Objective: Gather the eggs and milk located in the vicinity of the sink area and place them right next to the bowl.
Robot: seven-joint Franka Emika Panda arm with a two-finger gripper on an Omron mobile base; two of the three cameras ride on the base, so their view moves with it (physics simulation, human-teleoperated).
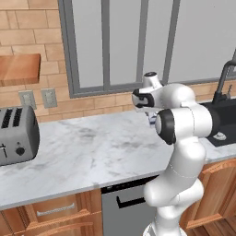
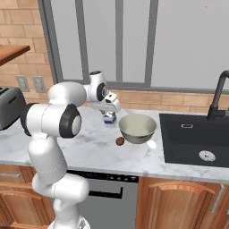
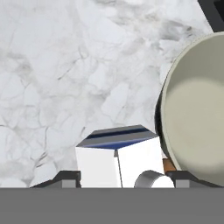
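1. Beside the bowl (image 2: 137, 128), on its toaster side, your jaws (image 3: 119, 178) stood about half open with the milk (image 3: 118, 161) between the two tips; the carton filled the gap in the hand view, so you appeared to be gripping it, though whether it was already resting on the table (image 1: 92, 152) I could not tell.
2. You seemed to be at the placing step for the milk: it sat just beside the bowl's rim, low over the table.
3. One brown egg (image 2: 120, 141) lay on the table touching or nearly touching the bowl's near side, so that item looked done. A pale oval thing (image 2: 151, 144) lay on the bowl's sink side; whether it was an egg I could not say.
4. Your next move called for setting the carton flat, opening wider and lifting straight away, without nudging the bowl or the egg close under the hand.
5. Materials: the carton was a boxy white shape with a blue band at its top edge, flat-faced and easy to pinch. The bowl was round, thick-walled, smooth, pale cream-green. The table was veined grey-white marble, level and slick. The sink (image 2: 197, 138) was a black rectangular basin with a silver drain.
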